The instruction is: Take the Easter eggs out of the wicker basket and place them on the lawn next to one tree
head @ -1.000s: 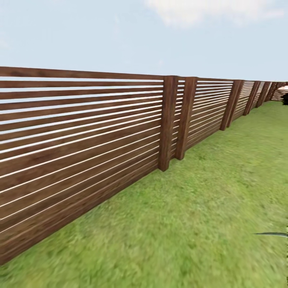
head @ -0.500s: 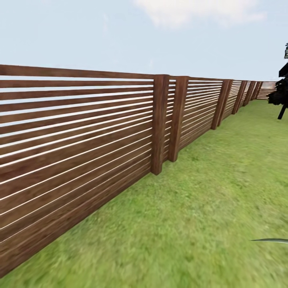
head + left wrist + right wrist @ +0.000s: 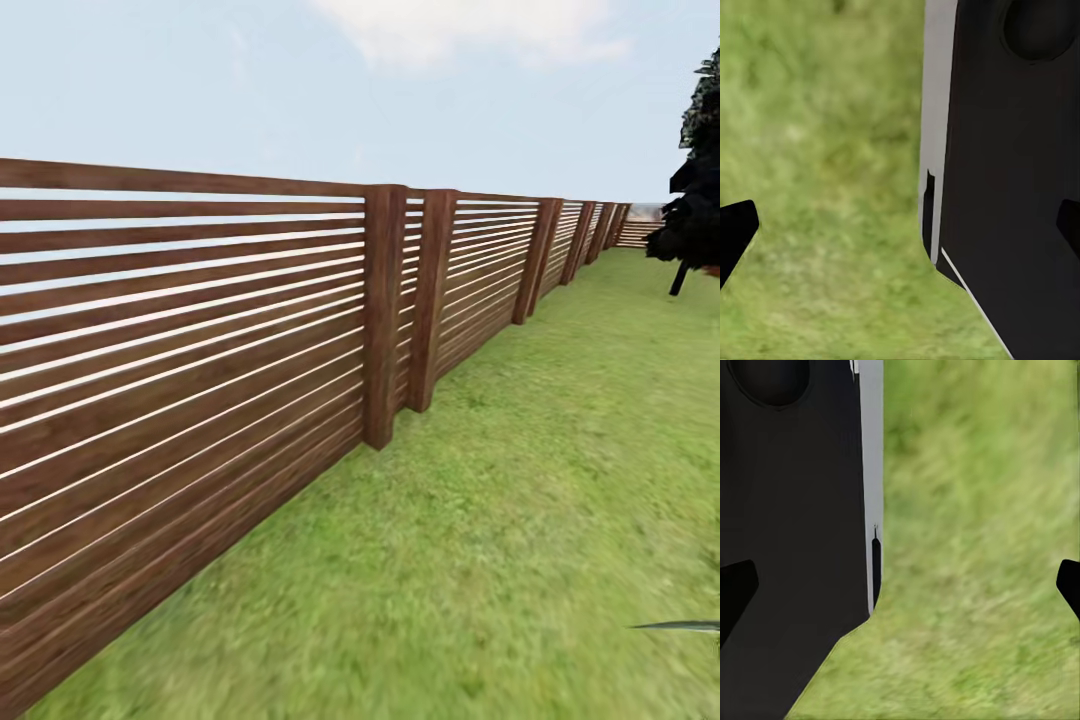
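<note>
Both wrist views look down on the lawn (image 3: 832,150): left hand (image 3: 900,225) and right hand (image 3: 904,581) spread wide, holding nothing. Farther off run the slatted fence (image 3: 200,330) and a dark tree (image 3: 695,190). Seemingly travelling; next, find the basket and eggs.

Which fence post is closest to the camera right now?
The post left of its paired twin: it looks tallest and widest, its foot lowest on the lawn. The others shrink along the fence.
</note>
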Robot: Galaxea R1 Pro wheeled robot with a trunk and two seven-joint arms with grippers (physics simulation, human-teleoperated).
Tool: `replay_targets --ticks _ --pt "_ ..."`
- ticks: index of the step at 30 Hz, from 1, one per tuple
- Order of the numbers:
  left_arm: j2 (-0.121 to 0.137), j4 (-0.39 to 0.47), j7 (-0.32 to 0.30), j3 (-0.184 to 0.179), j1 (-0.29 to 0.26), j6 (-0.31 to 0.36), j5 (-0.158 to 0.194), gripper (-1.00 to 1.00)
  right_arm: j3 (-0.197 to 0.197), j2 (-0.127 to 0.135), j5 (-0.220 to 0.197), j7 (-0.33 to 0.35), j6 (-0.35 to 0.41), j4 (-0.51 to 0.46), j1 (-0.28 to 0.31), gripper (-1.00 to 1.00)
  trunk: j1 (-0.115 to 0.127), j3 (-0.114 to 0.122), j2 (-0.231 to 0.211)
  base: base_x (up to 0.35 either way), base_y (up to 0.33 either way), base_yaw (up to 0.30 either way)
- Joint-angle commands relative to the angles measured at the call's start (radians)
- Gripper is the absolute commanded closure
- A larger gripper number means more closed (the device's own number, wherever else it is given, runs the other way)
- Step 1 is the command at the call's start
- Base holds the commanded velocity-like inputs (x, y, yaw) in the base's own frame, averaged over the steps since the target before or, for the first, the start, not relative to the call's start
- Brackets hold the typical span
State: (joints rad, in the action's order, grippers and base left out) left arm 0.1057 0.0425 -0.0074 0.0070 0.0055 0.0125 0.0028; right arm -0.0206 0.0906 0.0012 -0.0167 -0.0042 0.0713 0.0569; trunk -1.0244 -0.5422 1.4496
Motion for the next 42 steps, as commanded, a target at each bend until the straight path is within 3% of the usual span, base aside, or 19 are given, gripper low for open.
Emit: replay_targets --ticks 1,17,42 --pt "0.000 0.002 -0.001 0.001 0.001 0.001 0.000 -1.00 -0.002 0.000 0.000 -0.002 0.000 0.002 0.001 -1.00 -0.001 -0.001 0.000 0.339 0.000 -0.280" --pt "0.000 0.002 -0.001 0.001 0.001 0.001 0.000 -1.00 -0.001 0.000 0.000 -0.002 0.000 0.002 0.001 -1.00 -0.001 -0.001 0.000 0.339 0.000 -0.278" --pt "0.000 0.002 0.000 0.001 0.001 0.001 0.000 -1.00 -0.002 0.000 0.000 -0.002 0.000 0.002 0.001 -1.00 -0.001 -0.001 0.000 0.339 0.000 -0.031"
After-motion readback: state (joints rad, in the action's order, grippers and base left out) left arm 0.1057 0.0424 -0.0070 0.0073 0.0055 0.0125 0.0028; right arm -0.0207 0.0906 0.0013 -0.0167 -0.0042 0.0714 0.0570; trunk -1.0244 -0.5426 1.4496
